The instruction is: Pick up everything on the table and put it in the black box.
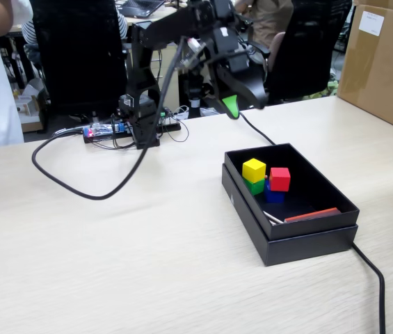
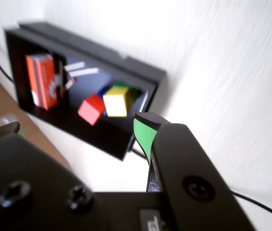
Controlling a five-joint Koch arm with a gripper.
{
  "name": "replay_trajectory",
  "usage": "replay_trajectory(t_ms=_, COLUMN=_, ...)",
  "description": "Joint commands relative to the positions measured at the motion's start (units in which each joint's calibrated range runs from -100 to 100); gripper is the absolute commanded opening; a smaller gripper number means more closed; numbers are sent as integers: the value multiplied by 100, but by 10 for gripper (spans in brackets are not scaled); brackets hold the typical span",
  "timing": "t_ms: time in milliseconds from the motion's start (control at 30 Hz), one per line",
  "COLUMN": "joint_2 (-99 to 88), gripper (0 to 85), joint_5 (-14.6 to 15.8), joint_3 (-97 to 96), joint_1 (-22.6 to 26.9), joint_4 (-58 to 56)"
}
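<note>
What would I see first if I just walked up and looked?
The bright cubes piled in the black box on the table: the yellow cube sits on the green cube, and the red cube on the blue cube. Above the box's far end hangs the black arm's gripper with its green tip, holding nothing.

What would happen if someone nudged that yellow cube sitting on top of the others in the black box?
The yellow cube rests on the green cube, so a nudge would probably slide it off rather than roll it, given its flat faces. It looks small and solid, likely light and stiff. The black box walls would probably stop it.
</note>
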Motion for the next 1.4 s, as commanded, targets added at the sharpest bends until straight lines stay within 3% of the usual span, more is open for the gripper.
replay_trajectory(t_ms=0, joint_2=-1922, gripper=464, joint_5=-357, joint_3=-691, joint_1=-479, joint_4=316)
replay_trajectory(t_ms=133, joint_2=-3231, gripper=465, joint_5=-611, joint_3=-2196, joint_1=-908, joint_4=964)
replay_trajectory(t_ms=233, joint_2=-4550, gripper=465, joint_5=-850, joint_3=-4118, joint_1=-1172, joint_4=2251)
replay_trajectory(t_ms=433, joint_2=-6134, gripper=495, joint_5=-904, joint_3=-6756, joint_1=-1319, joint_4=3530)
replay_trajectory(t_ms=933, joint_2=-6317, gripper=499, joint_5=-908, joint_3=-10391, joint_1=-1524, joint_4=6752)
replay_trajectory(t_ms=1367, joint_2=-6317, gripper=484, joint_5=-899, joint_3=-11905, joint_1=-1392, joint_4=7513)
